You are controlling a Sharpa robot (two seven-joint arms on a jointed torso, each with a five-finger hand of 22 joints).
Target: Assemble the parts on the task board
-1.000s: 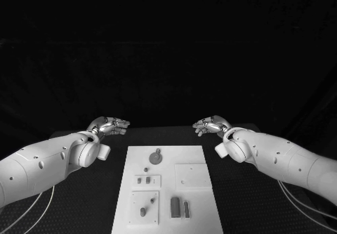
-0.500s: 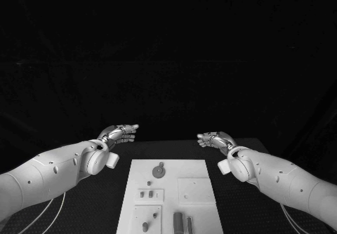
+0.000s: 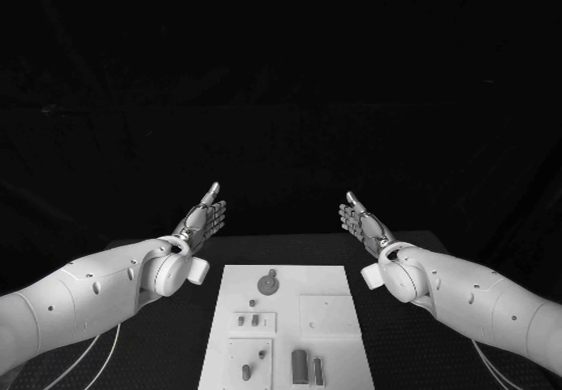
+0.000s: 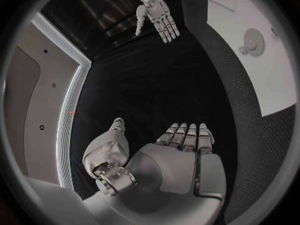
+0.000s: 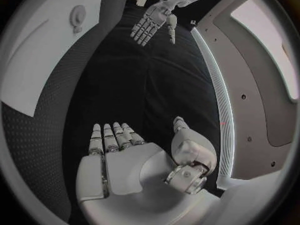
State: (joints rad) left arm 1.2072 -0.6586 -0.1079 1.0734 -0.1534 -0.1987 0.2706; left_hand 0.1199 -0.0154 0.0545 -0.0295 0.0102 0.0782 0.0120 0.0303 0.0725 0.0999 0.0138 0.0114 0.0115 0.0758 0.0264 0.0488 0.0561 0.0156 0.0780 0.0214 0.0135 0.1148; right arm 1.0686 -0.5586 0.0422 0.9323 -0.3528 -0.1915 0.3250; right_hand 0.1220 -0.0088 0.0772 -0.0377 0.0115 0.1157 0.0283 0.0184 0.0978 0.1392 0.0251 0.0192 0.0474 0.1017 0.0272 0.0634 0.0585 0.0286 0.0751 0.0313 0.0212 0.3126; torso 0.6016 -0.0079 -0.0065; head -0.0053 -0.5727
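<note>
Both hands up over the far edge of the desk (image 3: 153,341), past the task board (image 3: 287,280). Left hand (image 3: 201,219) flat, fingers straight and spread, holding nothing. Right hand (image 3: 363,221) same pose, palm open, empty. Board lies mid-desk, near edge running out of the head view. On it: round part (image 3: 270,283) at the far end, small pegs (image 3: 248,320) in a square block mid-board, two upright bars (image 3: 307,368) at the near end, one slug (image 3: 246,372) beside them.

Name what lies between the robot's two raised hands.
Nothing: between the left hand and right hand only dark backdrop shows in the head view, with the task board just below.
</note>
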